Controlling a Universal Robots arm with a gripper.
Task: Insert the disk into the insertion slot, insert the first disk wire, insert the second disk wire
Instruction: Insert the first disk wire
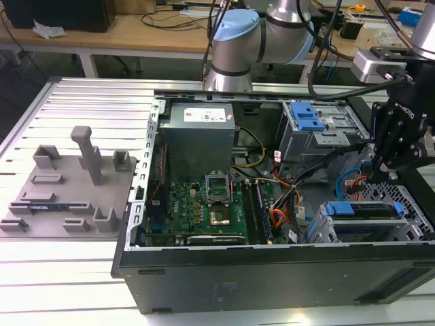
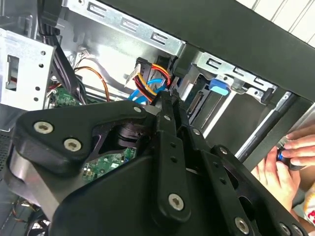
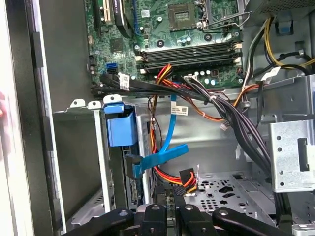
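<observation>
Judging by how things lie, the first step is done. The disk [image 3: 120, 129] sits in the insertion slot [image 1: 410, 202], at the exterior view's right end of the open computer case [image 1: 272, 275] on the tabletop [image 1: 61, 272]. In the first wrist view the first disk wire [image 3: 170, 123] runs down from the motherboard [image 3: 147, 29], and its dark plug lies against the disk's edge. It looks seated, though the angle leaves that uncertain. The second disk wire [image 3: 166, 173] is not yet joined to the disk. Its black plug hangs just beside the blue cable, apart from the drive, and the pincer [image 3: 172, 196] is right at it. Whether the pincer is clamped on that plug or merely close to it, I cannot tell.
</observation>
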